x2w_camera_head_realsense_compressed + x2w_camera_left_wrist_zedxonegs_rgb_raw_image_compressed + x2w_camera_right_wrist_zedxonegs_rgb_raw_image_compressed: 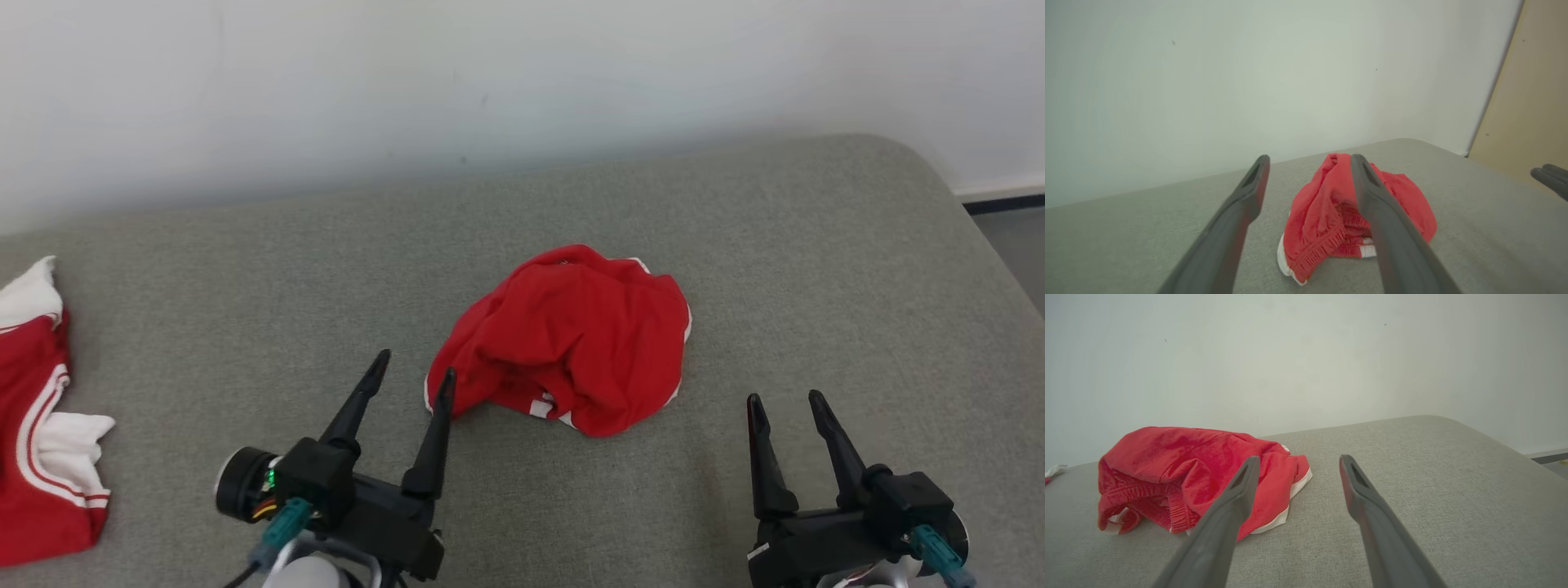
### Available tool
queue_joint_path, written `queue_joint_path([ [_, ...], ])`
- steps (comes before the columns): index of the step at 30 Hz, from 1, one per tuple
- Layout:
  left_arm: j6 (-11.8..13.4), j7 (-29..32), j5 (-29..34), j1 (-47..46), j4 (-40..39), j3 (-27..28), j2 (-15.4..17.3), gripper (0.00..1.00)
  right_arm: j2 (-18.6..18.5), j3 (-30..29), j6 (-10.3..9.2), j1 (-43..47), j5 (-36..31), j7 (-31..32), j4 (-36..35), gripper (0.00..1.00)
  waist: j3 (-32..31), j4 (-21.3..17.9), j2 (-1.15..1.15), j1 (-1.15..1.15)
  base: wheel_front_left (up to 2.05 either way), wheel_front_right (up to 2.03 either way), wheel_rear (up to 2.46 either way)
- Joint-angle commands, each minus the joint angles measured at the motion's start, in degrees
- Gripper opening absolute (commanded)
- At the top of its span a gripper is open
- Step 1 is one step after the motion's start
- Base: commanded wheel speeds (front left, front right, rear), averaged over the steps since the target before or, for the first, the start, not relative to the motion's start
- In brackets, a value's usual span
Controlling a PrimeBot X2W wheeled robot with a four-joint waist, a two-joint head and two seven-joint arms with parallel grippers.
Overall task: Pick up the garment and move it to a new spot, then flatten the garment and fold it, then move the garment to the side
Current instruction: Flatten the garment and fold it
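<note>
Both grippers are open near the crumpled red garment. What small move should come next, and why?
Probably ease the left gripper forward and down so its open jaws straddle the near hem of the red garment. Its fingertips are still well above the table, and the garment lies crumpled and ungrasped on the grey cushion. The right gripper, also open, sits farther off.

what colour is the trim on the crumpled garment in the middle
White trim on the red garment; shows best in the right wrist view.
</note>
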Motion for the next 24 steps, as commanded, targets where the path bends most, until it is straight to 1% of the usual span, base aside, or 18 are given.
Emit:
queue_joint_path([
  [1, 0.11, -0.2, -0.41, -1.36, 0.73, -1.29, 0.19, 1.0, 0.1, 0.14, -0.12, -0.75, 0.52, -0.03, -0.18, 1.0, 4.28, -4.11, -0.01, -0.01, 0.0, 0.0, 0.0],
  [6, 0.11, -0.19, -1.62, -5.35, 6.74, -7.21, 1.35, 1.0, 0.14, 0.1, -0.12, -2.93, 2.27, -0.03, -0.57, 1.0, 8.56, -7.62, -0.01, -0.01, 0.0, 0.0, 0.0],
  [9, 0.11, -0.21, -2.64, -7.15, 11.03, -9.02, 1.73, 1.0, 0.12, 0.12, -0.12, -3.58, 2.89, -0.03, -0.59, 1.0, 10.15, -9.46, -0.01, -0.01, 0.0, 0.0, 0.0],
  [11, 0.12, -0.2, -3.19, -7.79, 12.09, -9.39, 1.56, 1.0, 0.13, 0.01, -0.12, -3.79, 3.1, -0.03, -0.57, 1.0, 10.49, -9.91, -0.01, -0.01, 0.0, 0.0, 0.0],
  [15, 0.12, -0.2, -4.19, -9.52, 17.35, -11.43, 1.81, 1.0, 0.16, 0.27, -0.12, -4.54, 3.46, -0.03, -0.73, 1.0, 11.27, -11.47, -0.01, -0.01, 0.0, 0.0, 0.0],
  [22, 0.11, -0.2, -5.56, -13.14, 22.86, -12.04, 1.06, 1.0, 0.16, 0.71, -0.12, -5.33, 2.75, -0.03, -0.75, 1.0, 11.31, -13.34, -0.01, -0.01, 0.0, 0.0, 0.0],
  [23, 0.11, -0.2, -5.63, -13.7, 23.81, -12.11, 0.94, 0.74, 0.14, 0.66, -0.12, -5.27, 2.54, -0.03, -0.73, 1.0, 11.13, -13.42, -0.01, -0.01, 0.0, 0.0, 0.0],
  [24, 0.11, -0.2, -5.75, -14.23, 24.8, -12.34, 0.71, 0.44, 0.13, 0.48, -0.12, -5.09, 2.33, -0.03, -0.8, 1.0, 10.99, -13.42, -0.01, -0.01, 0.0, 0.0, 0.0],
])
